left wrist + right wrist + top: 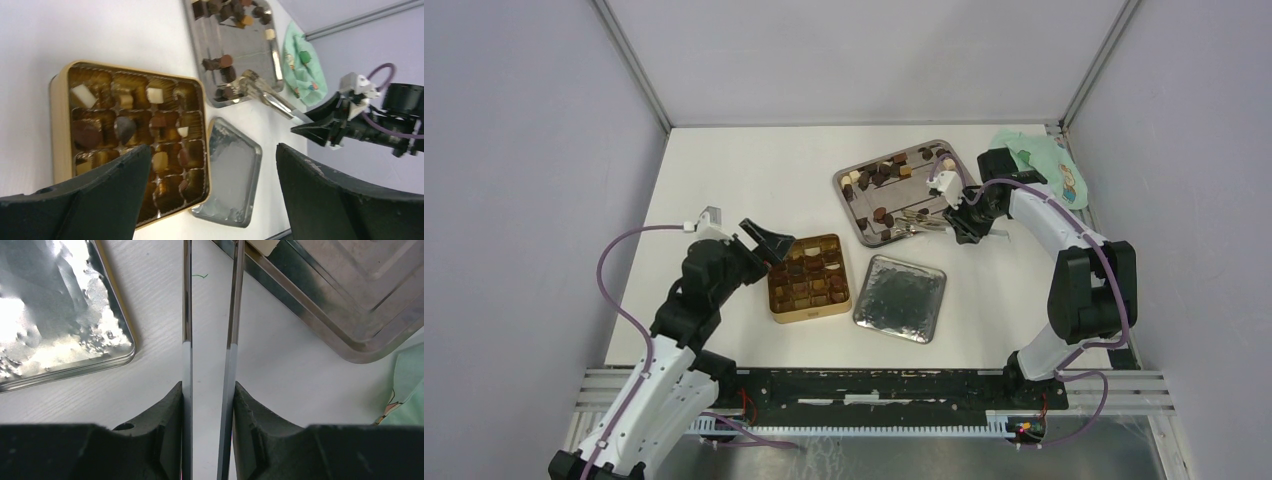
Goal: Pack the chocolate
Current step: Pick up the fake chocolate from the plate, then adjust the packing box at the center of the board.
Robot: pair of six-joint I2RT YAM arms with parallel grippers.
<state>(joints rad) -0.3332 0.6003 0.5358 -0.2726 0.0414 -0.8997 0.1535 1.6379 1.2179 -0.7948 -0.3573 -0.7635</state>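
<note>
On the near half of the desk [724,170] the gold tin [810,316] and the silver lid [900,297] sit side by side, a narrow strip of desk between them. The widest open room is left of the tin and beyond it. The left gripper [769,243] hovers over the tin's far-left corner, its fingers [100,195] spread wide and holding nothing. Some chocolate [809,275] fills cells of the tin. The pieces are too small to show a long axis. Farther right, the steel tray [921,192] carries the loose chocolate [886,170], mostly at its far end. The right gripper [959,222] clamps its fingers [167,410] on both arms of the tongs [916,222], which run leftward with their tips over the tray's near part. A green cloth [1044,165] lies far right.
</note>
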